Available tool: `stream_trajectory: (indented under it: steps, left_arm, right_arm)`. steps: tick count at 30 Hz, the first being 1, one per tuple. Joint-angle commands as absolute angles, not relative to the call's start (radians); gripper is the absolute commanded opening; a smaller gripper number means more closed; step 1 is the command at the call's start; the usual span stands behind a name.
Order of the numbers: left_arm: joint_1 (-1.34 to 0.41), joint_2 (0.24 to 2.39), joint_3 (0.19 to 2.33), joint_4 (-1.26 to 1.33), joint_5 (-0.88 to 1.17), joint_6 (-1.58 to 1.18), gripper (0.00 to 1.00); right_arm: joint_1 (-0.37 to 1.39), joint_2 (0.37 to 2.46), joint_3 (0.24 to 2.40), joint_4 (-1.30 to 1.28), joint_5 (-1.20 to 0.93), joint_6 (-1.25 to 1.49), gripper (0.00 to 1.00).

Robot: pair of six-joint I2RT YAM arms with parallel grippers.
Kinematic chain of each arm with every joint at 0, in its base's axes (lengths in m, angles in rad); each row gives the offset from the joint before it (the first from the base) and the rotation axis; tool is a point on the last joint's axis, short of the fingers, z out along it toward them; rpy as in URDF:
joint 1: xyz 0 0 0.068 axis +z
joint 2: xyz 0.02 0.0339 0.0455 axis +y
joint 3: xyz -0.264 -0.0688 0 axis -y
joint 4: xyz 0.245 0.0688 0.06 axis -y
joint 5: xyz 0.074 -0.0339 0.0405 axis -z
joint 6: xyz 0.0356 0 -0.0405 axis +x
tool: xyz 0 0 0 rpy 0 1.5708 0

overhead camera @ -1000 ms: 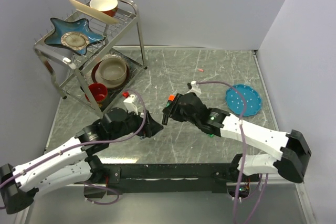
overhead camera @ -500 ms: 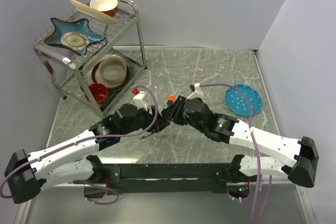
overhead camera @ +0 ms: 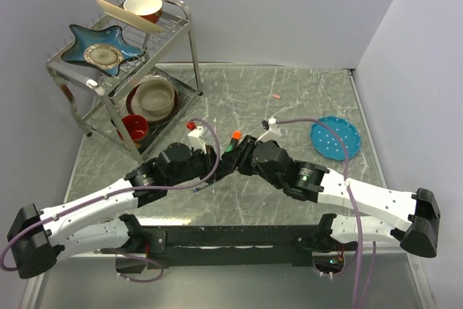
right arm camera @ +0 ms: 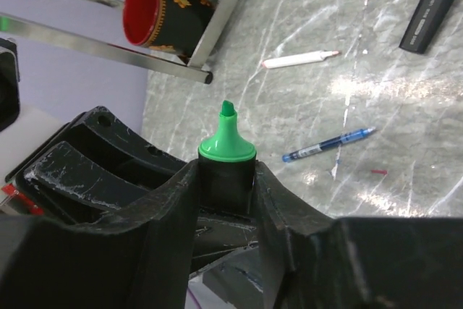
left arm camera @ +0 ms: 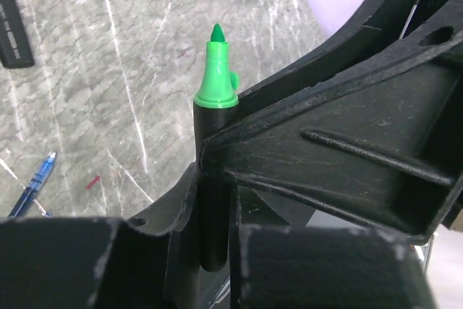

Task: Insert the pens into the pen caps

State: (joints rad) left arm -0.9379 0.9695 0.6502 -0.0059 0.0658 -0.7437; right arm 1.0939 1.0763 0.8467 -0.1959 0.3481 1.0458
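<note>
A stubby black highlighter with a bare green tip [right arm camera: 226, 148] stands upright between the jaws of my right gripper [right arm camera: 226, 179]. My left gripper [left arm camera: 215, 204] is shut on the same highlighter [left arm camera: 215, 77] lower down its barrel. The two grippers meet over the table's middle [overhead camera: 227, 158]. On the table lie a second black highlighter with an orange end [right arm camera: 430, 12], a thin blue ballpoint [right arm camera: 329, 144] and a white-pink stick pen [right arm camera: 300, 59]. A tiny pink cap [overhead camera: 275, 96] lies far back. What looks like a green cap peeps out behind the held highlighter.
A metal dish rack [overhead camera: 192, 48] with bowls, a star dish and a red cup [overhead camera: 134, 128] stands at the back left. A blue perforated plate [overhead camera: 335, 137] lies at the right. Purple cables loop over both wrists.
My left gripper moved right to meet the right one and closed on the green-tipped highlighter's barrel. The right gripper rose slightly, still round the highlighter.
</note>
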Motion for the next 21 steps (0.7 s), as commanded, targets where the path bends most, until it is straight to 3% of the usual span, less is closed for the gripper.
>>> stream_trajectory:
  steps: [1,9,12,21]
  left_arm:
    - [-0.93,0.891,0.644,0.003,0.003,-0.701,0.01]
    - [-0.93,0.79,0.679,-0.187,-0.126,-0.627,0.01]
    - [-0.93,0.753,0.707,-0.242,-0.155,-0.592,0.01]
    - [-0.93,0.629,0.729,-0.365,-0.241,-0.542,0.01]
  right_arm:
    - [1.095,0.997,0.848,-0.345,0.466,1.038,0.46]
    - [0.927,0.902,0.761,-0.56,0.56,1.147,0.52]
    - [0.858,0.885,0.73,-0.701,0.587,1.365,0.54]
    - [0.752,1.097,0.818,-1.074,0.534,1.793,0.53]
